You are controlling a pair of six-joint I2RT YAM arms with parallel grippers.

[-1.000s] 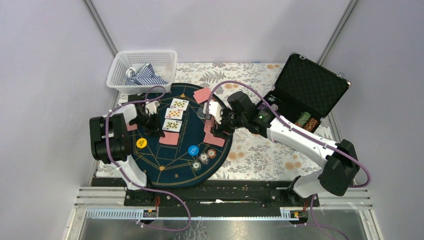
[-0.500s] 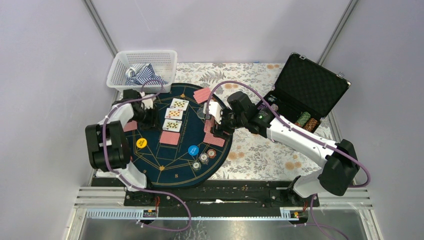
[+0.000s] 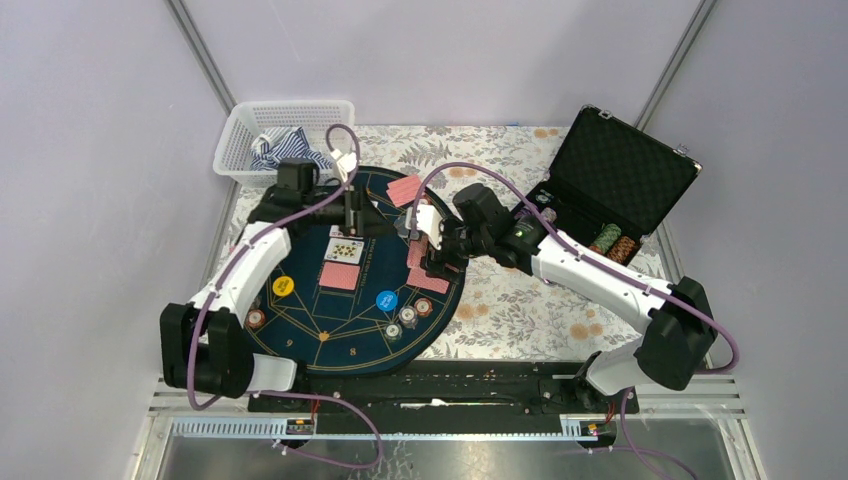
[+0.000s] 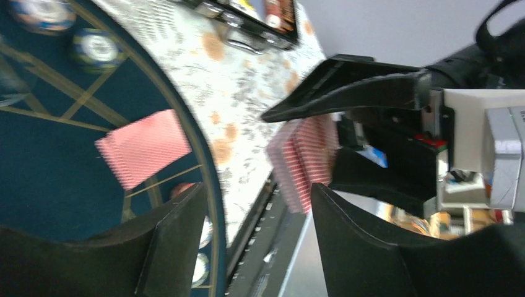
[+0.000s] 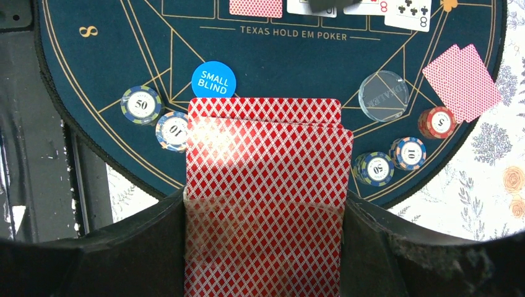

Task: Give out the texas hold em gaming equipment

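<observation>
My right gripper (image 3: 432,252) is shut on a deck of red-backed playing cards (image 5: 266,185) and holds it above the right edge of the dark blue mat (image 3: 300,320). My left gripper (image 3: 372,218) is open and empty. It reaches across the mat's far part toward the deck (image 4: 306,161), with a gap between them. On the mat lie face-up cards (image 3: 345,248), a face-down card (image 3: 339,276), a face-down pair (image 5: 461,81), a blue small-blind disc (image 5: 213,80), a clear dealer disc (image 5: 384,96), a yellow disc (image 3: 283,287) and chip stacks (image 5: 141,105) (image 5: 374,168).
The open black case (image 3: 610,190) with more chips stands at the back right. A white basket (image 3: 240,130) with striped cloth stands at the back left. Another chip stack (image 3: 257,320) sits at the mat's left edge. A floral cloth (image 3: 520,310) covers the table.
My left arm has swung from the mat's left side up and to the right, toward the deck in my right gripper. The right arm has barely moved.
</observation>
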